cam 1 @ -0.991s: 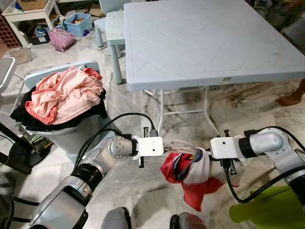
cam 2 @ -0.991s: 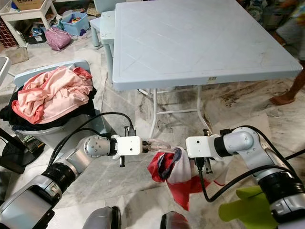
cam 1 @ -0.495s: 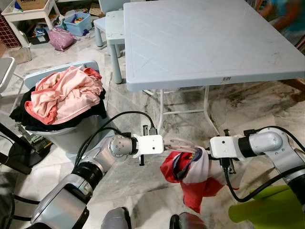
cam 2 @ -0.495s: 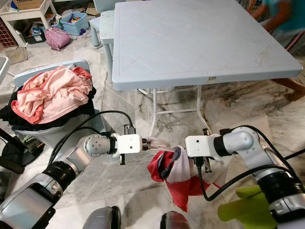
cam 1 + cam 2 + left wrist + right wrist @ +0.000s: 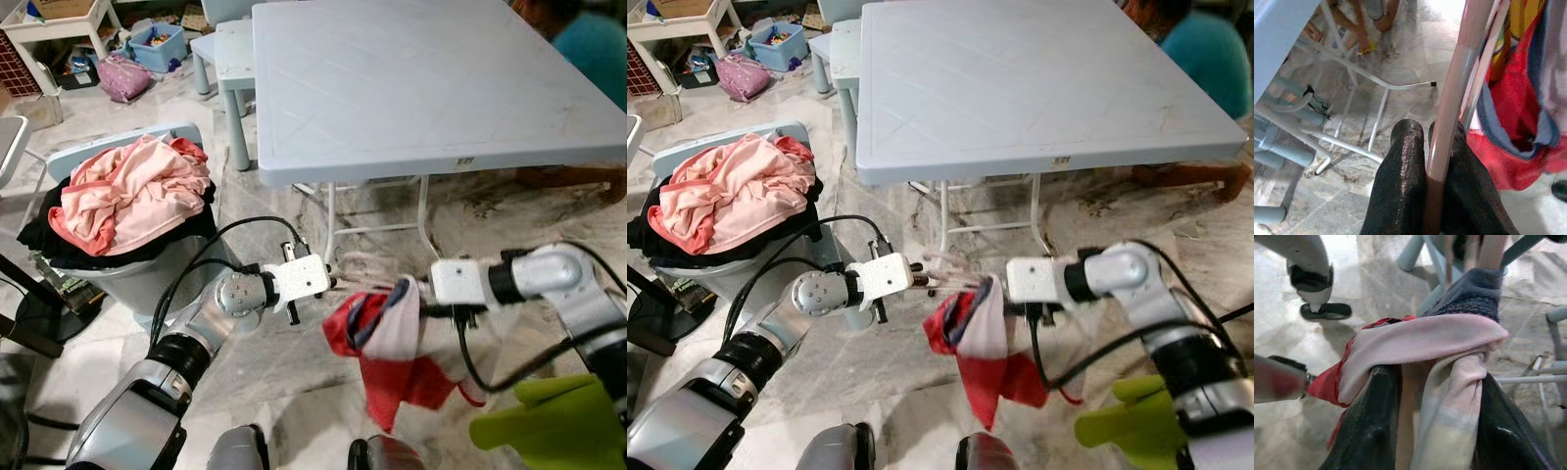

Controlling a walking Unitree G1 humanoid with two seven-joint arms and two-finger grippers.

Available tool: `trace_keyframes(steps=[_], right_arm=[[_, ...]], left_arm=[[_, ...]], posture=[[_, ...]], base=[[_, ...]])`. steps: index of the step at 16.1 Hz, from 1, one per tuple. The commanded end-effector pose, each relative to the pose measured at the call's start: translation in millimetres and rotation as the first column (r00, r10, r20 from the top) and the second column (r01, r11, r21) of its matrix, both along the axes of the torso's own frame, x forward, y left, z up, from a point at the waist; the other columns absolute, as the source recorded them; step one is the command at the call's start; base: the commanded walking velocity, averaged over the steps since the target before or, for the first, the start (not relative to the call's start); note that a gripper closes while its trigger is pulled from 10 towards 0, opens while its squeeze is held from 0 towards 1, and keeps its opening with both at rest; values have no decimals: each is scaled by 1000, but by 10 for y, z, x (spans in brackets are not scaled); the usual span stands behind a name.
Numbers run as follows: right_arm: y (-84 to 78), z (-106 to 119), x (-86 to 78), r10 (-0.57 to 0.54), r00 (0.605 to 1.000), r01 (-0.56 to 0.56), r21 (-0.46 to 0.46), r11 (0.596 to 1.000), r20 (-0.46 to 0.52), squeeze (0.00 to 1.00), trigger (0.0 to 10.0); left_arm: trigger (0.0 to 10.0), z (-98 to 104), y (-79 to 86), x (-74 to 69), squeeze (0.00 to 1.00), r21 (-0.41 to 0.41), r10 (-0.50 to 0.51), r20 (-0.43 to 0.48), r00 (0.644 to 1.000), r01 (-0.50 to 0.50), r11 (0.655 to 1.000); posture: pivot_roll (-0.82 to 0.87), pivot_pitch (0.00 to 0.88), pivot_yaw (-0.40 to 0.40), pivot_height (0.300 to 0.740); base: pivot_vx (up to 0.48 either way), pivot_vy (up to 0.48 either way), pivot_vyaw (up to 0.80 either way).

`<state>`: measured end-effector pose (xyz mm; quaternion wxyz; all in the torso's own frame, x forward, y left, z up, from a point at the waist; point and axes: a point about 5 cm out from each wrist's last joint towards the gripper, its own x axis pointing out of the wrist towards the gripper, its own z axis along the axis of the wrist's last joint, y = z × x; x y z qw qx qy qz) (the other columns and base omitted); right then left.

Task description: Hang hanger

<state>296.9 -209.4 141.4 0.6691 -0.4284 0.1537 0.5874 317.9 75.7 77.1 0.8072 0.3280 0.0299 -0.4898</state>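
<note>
A pale pink plastic hanger [image 5: 361, 266] is held low over the floor, in front of the table, between my two grippers. A red, white and blue garment [image 5: 392, 343] is draped on it and hangs down. My left gripper [image 5: 331, 282] is shut on one end of the hanger; in the left wrist view the hanger's rod [image 5: 1449, 112] runs between the black fingers [image 5: 1403, 161]. My right gripper [image 5: 419, 294] is shut on the other end, its fingers [image 5: 1374, 406] pinching the hanger arm together with the garment [image 5: 1435, 335].
A large pale blue folding table [image 5: 411, 78] stands just beyond the hanger, its white legs [image 5: 331, 220] close behind it. A bin piled with pink clothes [image 5: 127, 196] is at my left. A person in a teal top [image 5: 588, 39] crouches at the table's far right. A green object [image 5: 549, 431] lies at lower right.
Both grippers have lifted the hanger a little, and the garment now hangs more spread out. A person has crouched down at the table's far right corner.
</note>
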Motion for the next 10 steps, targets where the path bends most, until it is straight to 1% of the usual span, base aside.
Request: trace_keyframes(steps=[1, 4, 5, 7, 10], right_arm=[[10, 16, 36, 4, 1000, -4, 20, 1000, 6, 1000, 10000], [-1, 102, 142, -25, 998, 22, 38, 999, 61, 1000, 10000], [12, 139, 193, -41, 994, 36, 55, 998, 103, 1000, 10000], [25, 226, 295, -82, 977, 64, 92, 994, 197, 1000, 10000], [28, 304, 389, -122, 945, 93, 107, 990, 305, 1000, 10000]], left_arm=[[0, 103, 64, 63, 0, -93, 84, 29, 996, -81, 992], [0, 82, 72, 31, 0, -108, 88, 22, 996, -85, 991], [0, 78, 69, 25, 0, -112, 87, 19, 996, -84, 990], [0, 68, 63, 14, 0, -112, 82, 12, 997, -80, 991], [0, 54, 58, 3, 0, -103, 71, 5, 997, -70, 992]], posture=[[-93, 98, 17, 740], [-91, 94, 19, 740], [-88, 91, 21, 740], [-88, 89, 26, 740], [-87, 89, 34, 740]], base=[[0, 0, 0], [0, 0, 0], [0, 0, 0], [0, 0, 0], [0, 0, 0]])
